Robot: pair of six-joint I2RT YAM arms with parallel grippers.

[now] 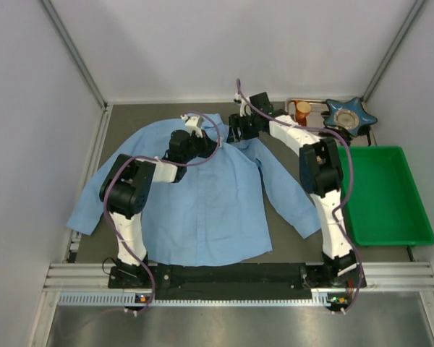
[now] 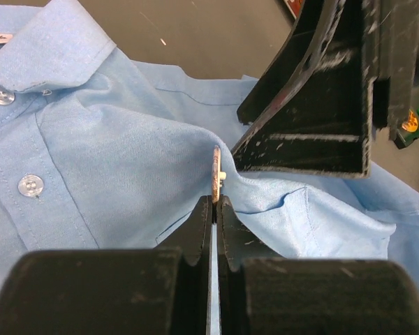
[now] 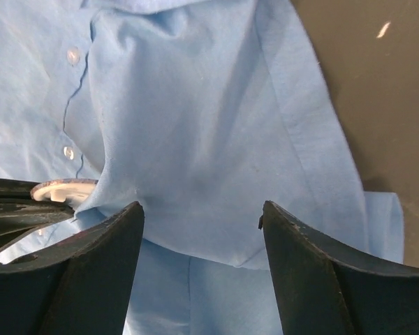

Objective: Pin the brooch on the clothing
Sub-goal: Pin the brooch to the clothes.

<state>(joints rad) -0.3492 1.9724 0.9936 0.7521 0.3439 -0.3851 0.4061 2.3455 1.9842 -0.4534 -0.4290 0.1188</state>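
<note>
The clothing, a light blue shirt [image 1: 202, 195], lies spread flat on the dark table, collar at the far side. My left gripper [image 2: 215, 201] is shut on the brooch [image 2: 216, 174], a thin round disc seen edge-on and pressed against a raised fold of the shirt [image 2: 126, 160] near the chest pocket. In the right wrist view the brooch [image 3: 63, 190] shows at the left, partly under the cloth. My right gripper [image 3: 200, 213] stands open just over that fold of the shirt [image 3: 195, 125], holding nothing. Both grippers [image 1: 228, 136] meet below the collar.
A green tray [image 1: 387, 191] stands on the right of the table. Behind it sit a blue star-shaped dish [image 1: 351, 116] and an orange item [image 1: 302, 110] on a small white tray. White walls close in the left, the back and the right.
</note>
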